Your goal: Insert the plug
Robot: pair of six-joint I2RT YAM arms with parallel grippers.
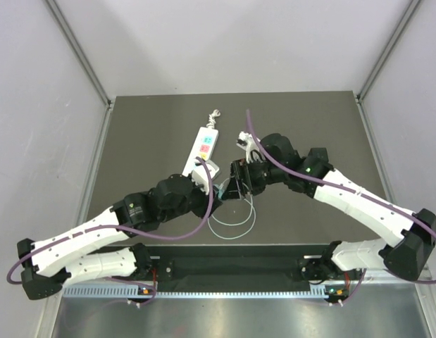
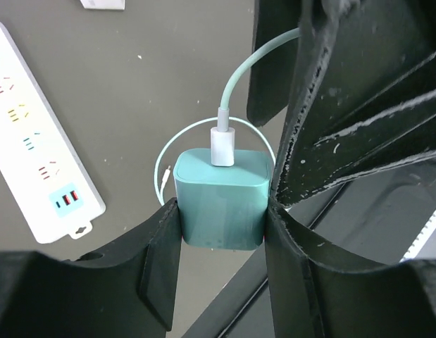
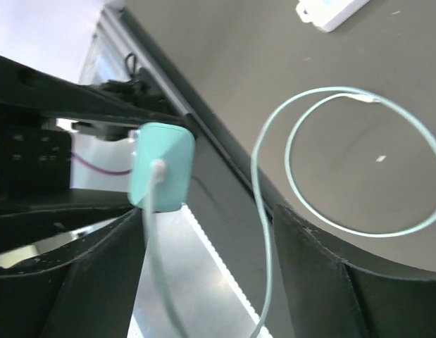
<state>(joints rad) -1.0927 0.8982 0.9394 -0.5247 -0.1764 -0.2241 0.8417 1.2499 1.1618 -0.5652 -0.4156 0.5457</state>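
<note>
The teal plug (image 2: 221, 197) is clamped between the fingers of my left gripper (image 2: 221, 227), held above the table with its white connector and pale cable (image 2: 239, 77) pointing away. From above, the plug (image 1: 220, 189) shows only as a sliver where both grippers meet. My right gripper (image 3: 210, 215) faces it with jaws apart; the plug (image 3: 160, 169) sits by the tip of one finger and the cable (image 3: 263, 211) hangs between the jaws. One right finger (image 2: 344, 105) rests against the plug's upper right corner. The cable loop (image 1: 232, 224) lies on the table.
The long white power strip (image 1: 203, 149) with coloured sockets lies at the back centre of the dark mat, and its end (image 2: 34, 162) shows to the left of the plug. A small white object (image 2: 103, 3) lies beyond it. The metal rail (image 1: 239, 289) runs along the near edge.
</note>
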